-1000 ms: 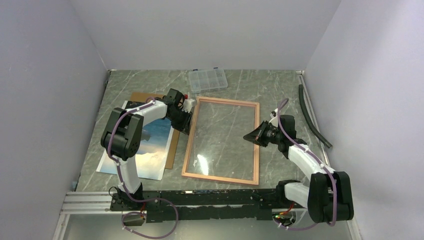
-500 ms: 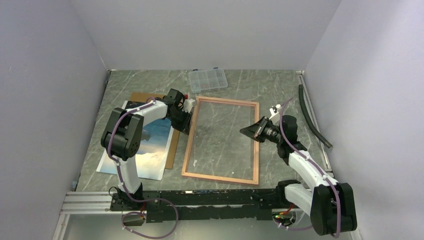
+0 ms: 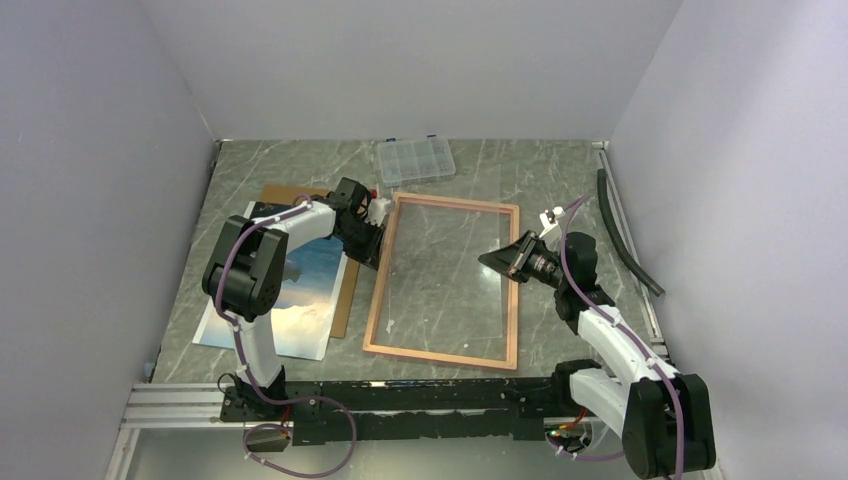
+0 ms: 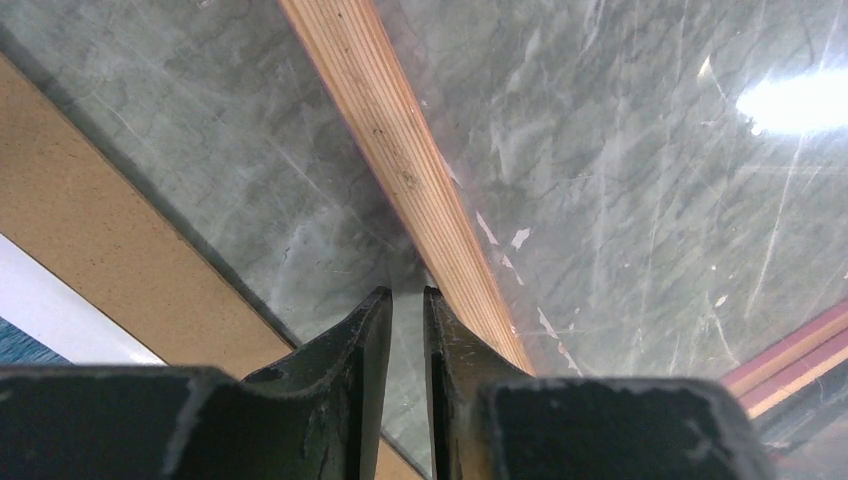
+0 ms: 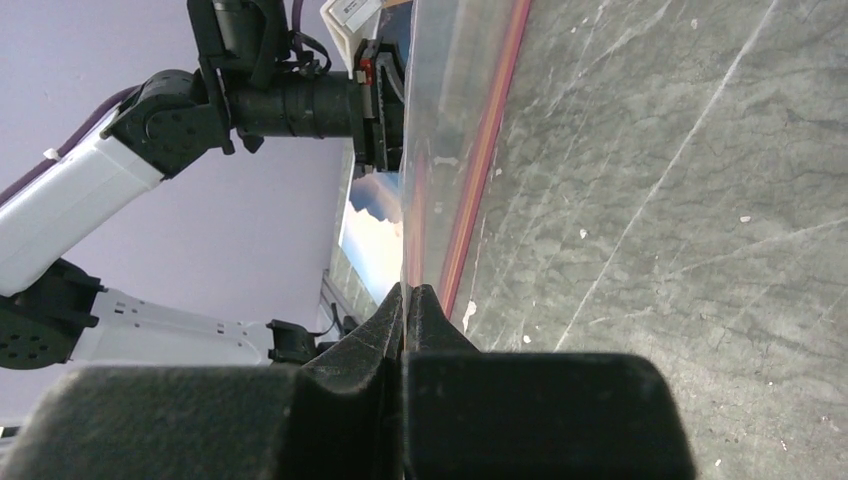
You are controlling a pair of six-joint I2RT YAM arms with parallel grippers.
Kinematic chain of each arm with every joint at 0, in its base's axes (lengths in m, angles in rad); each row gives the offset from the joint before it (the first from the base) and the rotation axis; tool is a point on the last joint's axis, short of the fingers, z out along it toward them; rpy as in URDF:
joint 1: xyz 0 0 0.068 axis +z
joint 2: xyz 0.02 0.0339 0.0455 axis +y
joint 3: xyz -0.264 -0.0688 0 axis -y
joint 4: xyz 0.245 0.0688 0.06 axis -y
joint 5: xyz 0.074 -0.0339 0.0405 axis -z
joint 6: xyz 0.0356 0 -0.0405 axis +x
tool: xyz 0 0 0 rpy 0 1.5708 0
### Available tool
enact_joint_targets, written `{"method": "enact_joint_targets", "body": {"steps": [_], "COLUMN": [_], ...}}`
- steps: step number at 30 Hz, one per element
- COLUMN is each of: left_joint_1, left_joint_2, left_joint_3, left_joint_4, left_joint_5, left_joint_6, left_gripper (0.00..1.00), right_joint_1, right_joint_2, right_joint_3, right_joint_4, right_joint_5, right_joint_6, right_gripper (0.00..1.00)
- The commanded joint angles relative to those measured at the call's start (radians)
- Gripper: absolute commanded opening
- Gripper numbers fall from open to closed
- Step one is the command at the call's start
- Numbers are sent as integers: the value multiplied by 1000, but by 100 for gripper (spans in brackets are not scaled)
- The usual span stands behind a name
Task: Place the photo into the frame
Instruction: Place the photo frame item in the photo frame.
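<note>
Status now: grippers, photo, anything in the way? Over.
Left gripper slightly open at frame edge. Right gripper shut on pane, its edge raised. Photo outside frame on brown board, left arm over it.

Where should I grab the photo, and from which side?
Probably take the photo by its long edge nearest the frame, coming in low from that side. It lies flat and thin, but that edge rests on the brown backing board, slightly off the table, so one of the jaws might slip under.
</note>
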Motion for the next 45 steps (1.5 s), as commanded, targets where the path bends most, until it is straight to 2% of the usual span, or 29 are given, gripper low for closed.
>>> {"method": "enact_joint_targets", "body": {"steps": [1,9,16,19,24,33,37,38,39,45], "left_joint_1": [-27,-26,-26,-26,-27,-27,-26,-26,-26,-26], "left_joint_2": [19,16,7,7,4,-2,-6,-7,-8,-6], "left_joint_3": [-7,-3,-8,-7,-7,-13,-13,-14,-13,-13], "left_joint_4": [-20,-22,-20,-19,-18,-16,-15,-16,-16,-15], "left_joint_5": [28,26,19,21,19,17,12,12,13,11], "left_joint_6": [6,6,6,4,2,4,6,7,7,6], "left_gripper": [25,24,23,22,22,22,22,22,21,21], "right_joint_1": [13,13,13,13,13,15,15,15,16,24], "right_joint_2": [14,59,36,43,61,92,113,121,133,193], "right_joint_3": [-20,5,40,41,36,141,199,209,219,235], "right_joint_4": [39,-58,-208,-211,-196,-379,-473,-493,-513,-515], "right_joint_5": [-5,45,131,134,133,236,304,318,334,340], "right_joint_6": [-21,-98,-197,-198,-195,-309,-361,-369,-379,-397], "right_gripper": [0,1,15,21,26,77,83,97,99,100]}}
